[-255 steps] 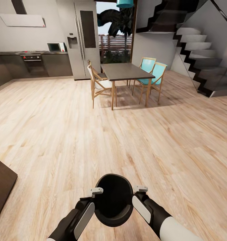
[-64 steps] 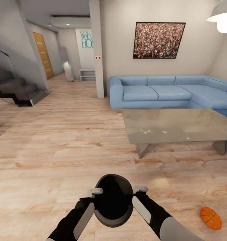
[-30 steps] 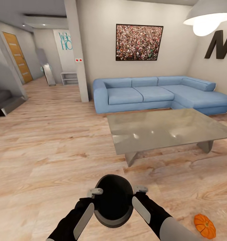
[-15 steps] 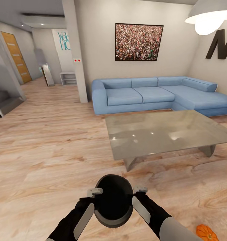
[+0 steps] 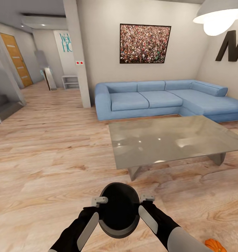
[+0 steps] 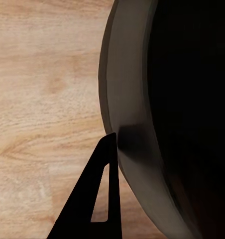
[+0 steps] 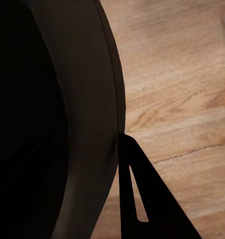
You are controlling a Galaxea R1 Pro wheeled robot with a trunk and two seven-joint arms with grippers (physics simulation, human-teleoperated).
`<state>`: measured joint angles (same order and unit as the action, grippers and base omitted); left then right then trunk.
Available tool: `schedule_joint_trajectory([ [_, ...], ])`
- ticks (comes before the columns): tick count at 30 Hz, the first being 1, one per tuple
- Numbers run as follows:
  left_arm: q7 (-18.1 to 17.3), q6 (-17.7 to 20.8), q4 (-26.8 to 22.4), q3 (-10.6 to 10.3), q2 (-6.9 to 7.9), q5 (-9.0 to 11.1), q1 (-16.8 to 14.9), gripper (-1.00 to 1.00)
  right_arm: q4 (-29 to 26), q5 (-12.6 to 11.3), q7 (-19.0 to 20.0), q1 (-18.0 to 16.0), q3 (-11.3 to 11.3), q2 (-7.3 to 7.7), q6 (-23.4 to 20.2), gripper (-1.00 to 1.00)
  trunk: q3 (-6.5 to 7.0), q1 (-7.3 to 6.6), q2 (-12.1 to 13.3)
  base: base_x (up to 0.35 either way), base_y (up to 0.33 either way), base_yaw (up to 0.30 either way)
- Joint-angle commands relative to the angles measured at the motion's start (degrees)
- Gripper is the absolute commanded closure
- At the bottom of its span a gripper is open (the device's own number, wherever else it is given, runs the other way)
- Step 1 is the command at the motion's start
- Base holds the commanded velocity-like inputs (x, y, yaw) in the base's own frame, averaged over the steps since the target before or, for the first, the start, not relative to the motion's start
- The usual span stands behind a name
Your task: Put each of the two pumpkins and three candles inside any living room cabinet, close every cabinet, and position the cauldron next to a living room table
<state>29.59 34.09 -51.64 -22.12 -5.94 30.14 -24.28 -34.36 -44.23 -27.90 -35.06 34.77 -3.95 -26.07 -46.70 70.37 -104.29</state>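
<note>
A black round cauldron [image 5: 119, 210] hangs low over the wooden floor, carried between my two arms. My left gripper [image 5: 99, 200] is shut on its left rim, and my right gripper [image 5: 147, 198] is shut on its right rim. In the left wrist view one dark finger [image 6: 100, 194] lies against the cauldron's outer wall [image 6: 130, 124]. The right wrist view has a finger [image 7: 137, 194] pressed on the wall [image 7: 92, 99] too. One orange pumpkin [image 5: 214, 245] lies on the floor at the bottom right, cut by the frame edge. The candles and the cabinet are out of view.
A low grey glass-topped coffee table [image 5: 168, 136] stands just ahead and to the right. Behind it a blue corner sofa [image 5: 161, 98] lines the wall. A white pillar [image 5: 78, 56] and a hallway lie at the left, with stairs [image 5: 3, 108] at the far left.
The camera turned from the dining area to the living room and then closed in on the coffee table. The pumpkin now sits lower in view, at the frame's bottom edge. Both grippers still hold the cauldron alike.
</note>
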Motion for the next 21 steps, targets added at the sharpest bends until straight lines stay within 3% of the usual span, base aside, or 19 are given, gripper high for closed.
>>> schedule_joint_trajectory([
  [1, 0.5, -0.7, -3.1, -0.3, 0.05, 1.9, -0.1, 1.0, -0.1, -0.3, -0.4, -0.1, -0.7, 0.17, -0.1, 1.0, -0.23, 0.22, -0.5, 0.0, 0.0, 0.0],
  [21, 0.5, -0.7, -3.1, -0.3, 0.05, 1.9, -0.1, 1.0, -0.1, -0.3, -0.4, -0.1, -0.7, 0.17, -0.2, 1.0, -3.82, 4.61, -8.5, 0.0, 0.0, 0.0],
])
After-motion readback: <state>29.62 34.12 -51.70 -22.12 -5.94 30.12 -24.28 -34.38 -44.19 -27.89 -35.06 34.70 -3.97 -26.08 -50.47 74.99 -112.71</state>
